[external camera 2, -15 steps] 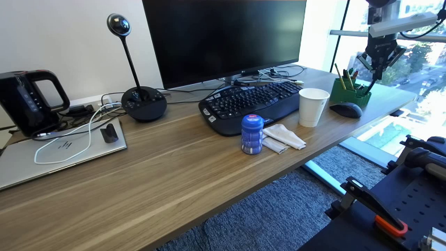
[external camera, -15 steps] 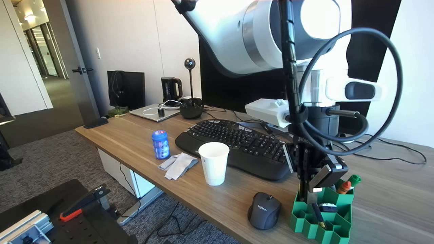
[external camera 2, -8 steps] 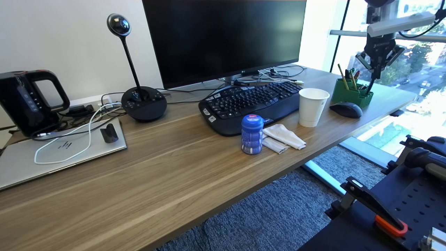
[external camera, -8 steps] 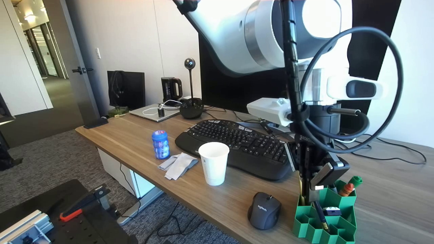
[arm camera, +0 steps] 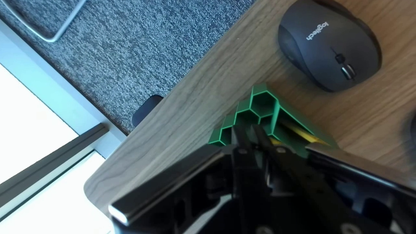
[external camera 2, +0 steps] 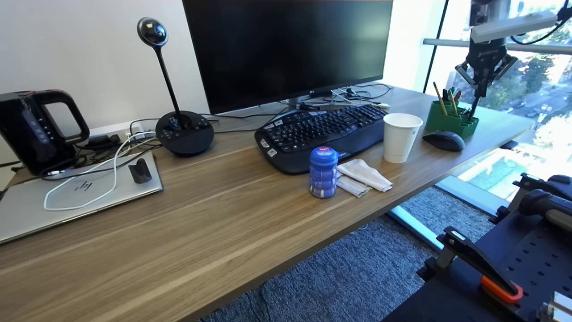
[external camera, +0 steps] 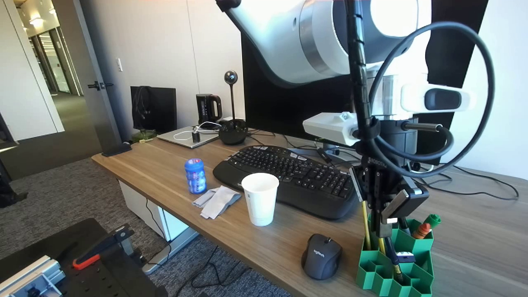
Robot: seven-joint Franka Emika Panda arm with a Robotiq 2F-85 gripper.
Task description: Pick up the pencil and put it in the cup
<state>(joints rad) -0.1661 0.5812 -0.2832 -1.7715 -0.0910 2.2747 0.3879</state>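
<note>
The white cup (external camera: 261,202) stands upright beside the keyboard; it also shows in an exterior view (external camera 2: 400,139) and is out of the wrist view. The dark pencil (external camera: 392,255) with gold bands hangs from my gripper (external camera: 383,231), its lower end inside a cell of the green holder (external camera: 373,277). In an exterior view the pencil (external camera 2: 473,107) leans slightly below the gripper (external camera 2: 480,93). In the wrist view the fingertips of the gripper (arm camera: 248,130) are close together above the holder (arm camera: 260,88); the pencil is hidden there by the fingers.
Yellow pencils (external camera: 366,227) and a red-tipped item (external camera: 421,231) stand in the holder. A mouse (external camera: 321,256) lies between holder and cup. The keyboard (external camera: 288,177) is behind the cup. A blue can (external camera: 195,176) and folded cloths (external camera: 218,201) lie beyond the cup.
My gripper has risen a little, still shut on the pencil; more of the pencil shows and its gold bands are higher. The green holder shifted slightly, then stayed. The cup has not moved.
</note>
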